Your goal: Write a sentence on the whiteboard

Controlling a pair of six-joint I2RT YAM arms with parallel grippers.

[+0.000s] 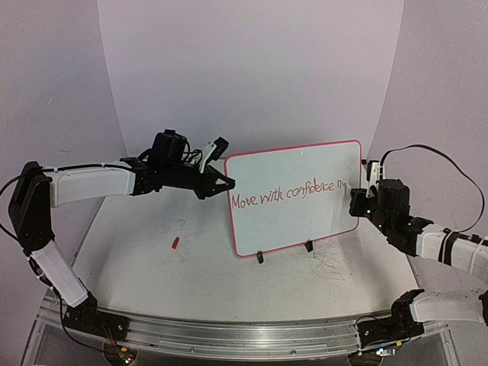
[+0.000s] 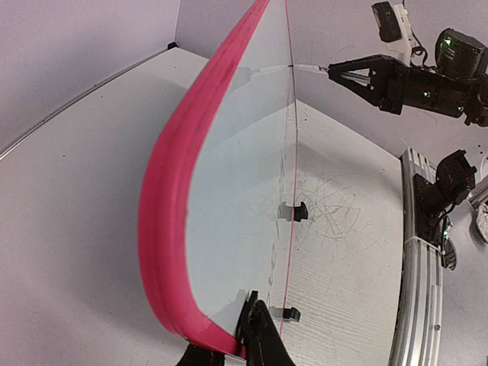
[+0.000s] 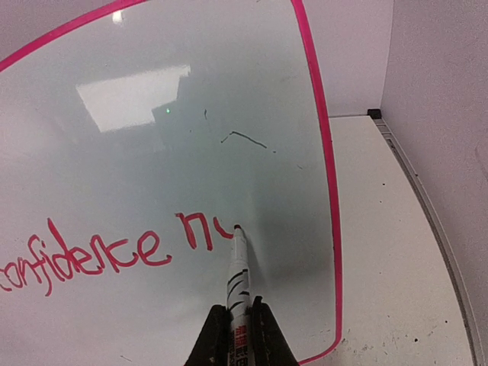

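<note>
The whiteboard (image 1: 293,164) stands upright on two black clip feet (image 1: 260,257) in the middle of the table. The red sentence (image 1: 286,194) reads "Move with confidence" plus a few unfinished strokes (image 3: 200,231). My left gripper (image 1: 226,181) is shut on the board's left red rim (image 2: 164,229), with its fingers (image 2: 259,335) pinching the rim. My right gripper (image 3: 238,324) is shut on a white marker (image 3: 239,274). The marker's red tip (image 3: 237,228) touches the board at the end of the last stroke. The right gripper also shows in the top view (image 1: 364,197), at the board's right edge.
A small red marker cap (image 1: 174,243) lies on the table left of the board. Grey scribble marks (image 1: 332,263) cover the table in front of the board. White walls enclose the table at the back and sides. A metal rail (image 1: 229,335) runs along the near edge.
</note>
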